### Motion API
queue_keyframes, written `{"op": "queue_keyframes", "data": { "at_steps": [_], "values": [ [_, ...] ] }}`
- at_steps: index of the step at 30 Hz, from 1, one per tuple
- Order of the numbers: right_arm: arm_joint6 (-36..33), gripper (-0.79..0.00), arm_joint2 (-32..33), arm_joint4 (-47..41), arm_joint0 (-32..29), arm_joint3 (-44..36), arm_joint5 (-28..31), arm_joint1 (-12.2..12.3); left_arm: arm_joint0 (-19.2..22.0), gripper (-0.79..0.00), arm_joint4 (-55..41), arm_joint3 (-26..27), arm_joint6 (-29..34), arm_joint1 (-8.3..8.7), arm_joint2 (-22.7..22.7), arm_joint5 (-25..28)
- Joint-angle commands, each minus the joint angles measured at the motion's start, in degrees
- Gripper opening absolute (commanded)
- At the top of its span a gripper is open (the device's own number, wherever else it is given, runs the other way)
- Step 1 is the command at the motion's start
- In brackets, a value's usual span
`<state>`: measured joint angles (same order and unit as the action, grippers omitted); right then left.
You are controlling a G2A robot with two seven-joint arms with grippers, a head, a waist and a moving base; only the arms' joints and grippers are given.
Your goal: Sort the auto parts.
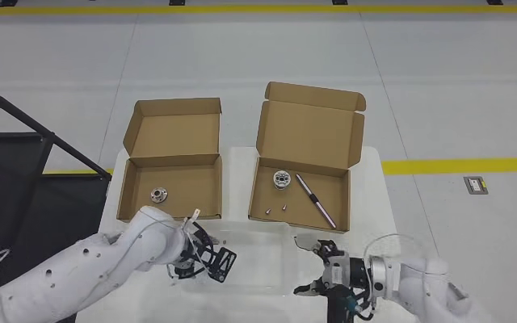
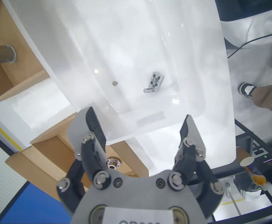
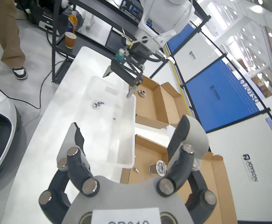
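Note:
A clear plastic tray (image 1: 250, 242) at the table's front holds a small metal bracket (image 2: 154, 82) and a tiny nut (image 2: 114, 83). My left gripper (image 2: 141, 129) hangs open over the tray's left end, nothing between its fingers. My right gripper (image 3: 129, 135) stands open at the tray's right end, also holding nothing. The right wrist view shows the bracket (image 3: 96, 104), the nut (image 3: 114, 119) and the left gripper (image 3: 125, 84) beyond. The left cardboard box (image 1: 182, 190) holds a flange (image 1: 158, 194). The right box (image 1: 335, 194) holds a round disc part (image 1: 280, 178), a rod (image 1: 315, 200) and two small screws (image 1: 275, 208).
Both boxes stand behind the tray with their lids folded back. A black frame (image 1: 40, 133) rises at the table's left. Beyond the table's left end a shelf carries a paper cup (image 3: 70, 39) and a bottle (image 3: 72, 20).

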<state>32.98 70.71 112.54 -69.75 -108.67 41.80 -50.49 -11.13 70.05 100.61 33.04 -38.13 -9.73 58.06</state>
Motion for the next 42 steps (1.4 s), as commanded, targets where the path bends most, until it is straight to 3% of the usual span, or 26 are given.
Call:
{"op": "queue_keyframes", "data": {
  "at_steps": [1,9,20,28,34,40,42],
  "values": [
    [-0.4,0.000,3.2,-1.4,-3.0,-0.6,-0.9,0.4,-0.4,-0.123,0.8,-1.2,0.6,-1.72,0.0,-0.1],
    [-0.4,0.000,3.2,-1.4,-3.0,-0.6,-0.9,0.4,-2.9,-0.120,1.7,-5.9,3.3,-7.52,0.0,-0.1],
    [-0.4,0.000,3.2,-1.4,-3.0,-0.6,-0.9,0.4,-8.6,-0.175,3.6,-9.4,13.2,-12.96,0.0,-0.1],
    [-0.4,0.000,3.2,-1.4,-3.0,-0.6,-0.9,0.4,-10.0,-0.197,6.2,-13.4,13.2,-15.02,0.0,-0.1],
    [-0.4,0.000,3.2,-1.4,-3.0,-0.6,-0.9,0.4,-10.4,-0.219,6.0,-15.0,13.2,-15.51,0.0,-0.1],
    [-0.4,0.000,3.2,-1.4,-3.0,-0.6,-0.9,0.4,-10.7,-0.302,6.2,-15.9,13.2,-15.42,0.0,-0.1],
    [-0.4,0.000,3.2,-1.4,-3.0,-0.6,-0.9,0.4,-10.7,-0.397,6.3,-16.3,13.2,-15.35,0.0,-0.1]
  ]
}}
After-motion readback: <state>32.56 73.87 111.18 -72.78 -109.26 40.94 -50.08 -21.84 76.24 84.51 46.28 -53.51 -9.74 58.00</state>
